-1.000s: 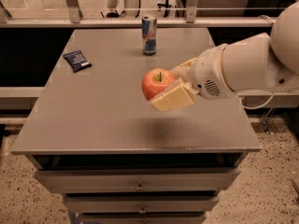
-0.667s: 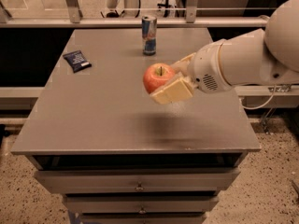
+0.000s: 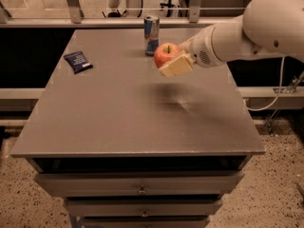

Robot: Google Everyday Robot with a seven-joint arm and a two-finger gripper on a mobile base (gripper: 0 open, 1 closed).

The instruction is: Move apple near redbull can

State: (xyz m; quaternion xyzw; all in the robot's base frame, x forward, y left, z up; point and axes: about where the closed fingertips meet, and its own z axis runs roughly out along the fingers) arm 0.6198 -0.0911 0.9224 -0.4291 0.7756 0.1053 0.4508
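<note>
Grey tabletop over a drawer cabinet is filling my view, with speckled floor showing around it. I am holding the apple in the air with the gripper pinching it, just right of the redbull can, which is standing near the far edge with lettering I cannot read. A dark blue packet is lying far left, and the near half is showing bare grey.

One bench carries the lot, with three drawer fronts stacked below its top. One redbull can stands at 12 o'clock on it. One dark blue packet lies at 10 o'clock. One apple sits just at 4 o'clock of the can, held by the one gripper, jaws closed on it, above the bench's 1 o'clock. One white arm reaches in from 2 o'clock.
</note>
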